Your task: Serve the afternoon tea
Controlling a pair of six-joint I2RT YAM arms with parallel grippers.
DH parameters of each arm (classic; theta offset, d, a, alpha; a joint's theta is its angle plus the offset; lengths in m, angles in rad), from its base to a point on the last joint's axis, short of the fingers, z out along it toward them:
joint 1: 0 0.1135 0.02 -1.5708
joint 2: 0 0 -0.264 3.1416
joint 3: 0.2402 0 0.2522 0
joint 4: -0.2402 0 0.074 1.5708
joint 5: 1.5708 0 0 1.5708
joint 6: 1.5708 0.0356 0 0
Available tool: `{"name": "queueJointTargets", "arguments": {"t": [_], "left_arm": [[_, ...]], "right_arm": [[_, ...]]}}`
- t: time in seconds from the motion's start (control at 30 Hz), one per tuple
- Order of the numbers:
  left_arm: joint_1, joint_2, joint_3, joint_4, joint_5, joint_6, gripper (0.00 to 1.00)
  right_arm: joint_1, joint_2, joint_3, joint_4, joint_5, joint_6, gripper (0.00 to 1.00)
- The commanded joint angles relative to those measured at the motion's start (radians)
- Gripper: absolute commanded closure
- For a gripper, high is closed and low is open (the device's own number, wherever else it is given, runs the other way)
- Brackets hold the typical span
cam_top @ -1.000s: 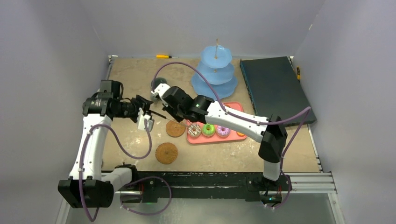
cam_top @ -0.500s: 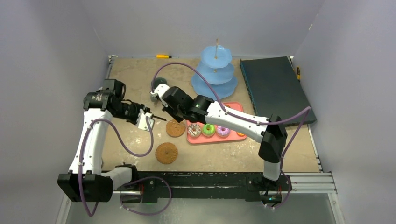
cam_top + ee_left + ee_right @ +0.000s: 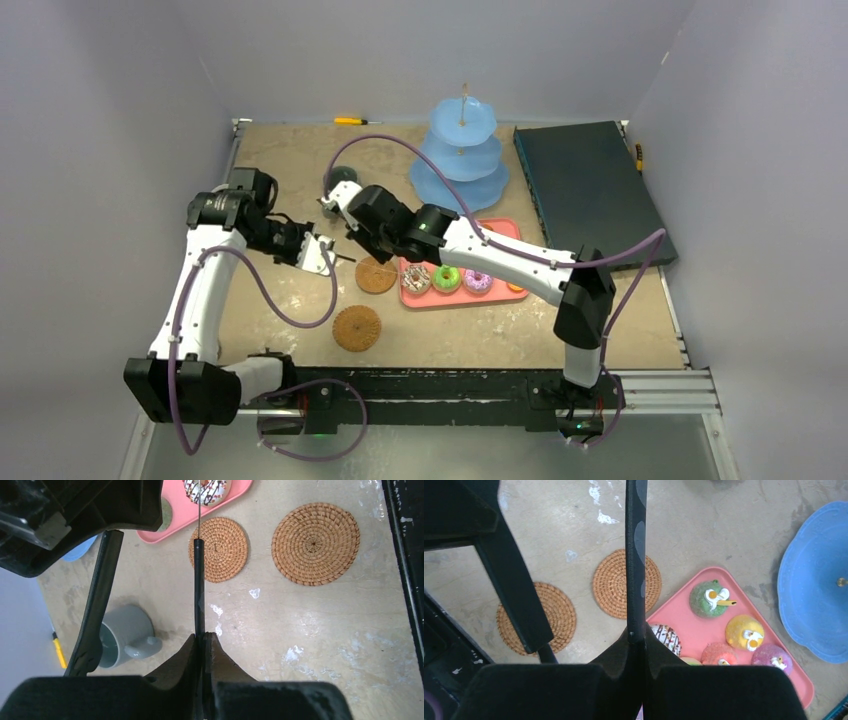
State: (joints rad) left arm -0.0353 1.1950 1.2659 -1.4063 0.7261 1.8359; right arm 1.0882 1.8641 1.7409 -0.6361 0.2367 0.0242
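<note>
My left gripper (image 3: 202, 637) is shut on one thin arm of the black tongs (image 3: 199, 580). My right gripper (image 3: 636, 632) is shut on the other arm (image 3: 635, 555). In the top view the two grippers (image 3: 322, 255) (image 3: 358, 235) meet above the table, left of the pink tray. Two woven coasters (image 3: 376, 275) (image 3: 357, 328) lie bare below them. The grey-green mug (image 3: 125, 635) stands on the table behind the grippers (image 3: 340, 177). Doughnuts and cupcakes (image 3: 709, 598) (image 3: 744, 631) (image 3: 446, 278) sit on the tray. The blue three-tier stand (image 3: 460, 150) is at the back. The white mug does not show.
The pink tray (image 3: 503, 233) lies right of the coasters. A large dark flat box (image 3: 590, 190) fills the back right. A small yellow-handled screwdriver (image 3: 350, 121) lies at the back edge. Purple cables loop off both arms.
My left gripper has shifted slightly down and towards the front with the tongs, and its elbow has swung back. The right arm has barely moved.
</note>
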Motion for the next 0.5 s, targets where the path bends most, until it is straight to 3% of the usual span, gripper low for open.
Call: {"name": "queueJointTargets", "arguments": {"t": [0.0, 0.07, 0.17, 0.33, 0.47], "left_arm": [[-0.012, 0.018, 0.016, -0.029, 0.025, -0.071, 1.00], [-0.012, 0.023, 0.013, -0.028, 0.046, -0.107, 1.00], [-0.012, 0.031, 0.015, -0.028, 0.113, -0.189, 1.00], [-0.012, 0.062, 0.054, -0.029, 0.248, -0.387, 1.00], [-0.011, 0.095, 0.069, -0.029, 0.370, -0.573, 1.00]], "right_arm": [[0.006, -0.076, 0.007, 0.050, -0.066, 0.010, 0.93], [0.003, -0.101, -0.004, 0.075, -0.090, 0.010, 0.87], [-0.006, -0.169, -0.050, 0.133, -0.139, 0.011, 0.43], [-0.095, -0.337, -0.201, 0.274, -0.261, 0.024, 0.04], [-0.274, -0.520, -0.377, 0.438, -0.483, 0.049, 0.02]]}}
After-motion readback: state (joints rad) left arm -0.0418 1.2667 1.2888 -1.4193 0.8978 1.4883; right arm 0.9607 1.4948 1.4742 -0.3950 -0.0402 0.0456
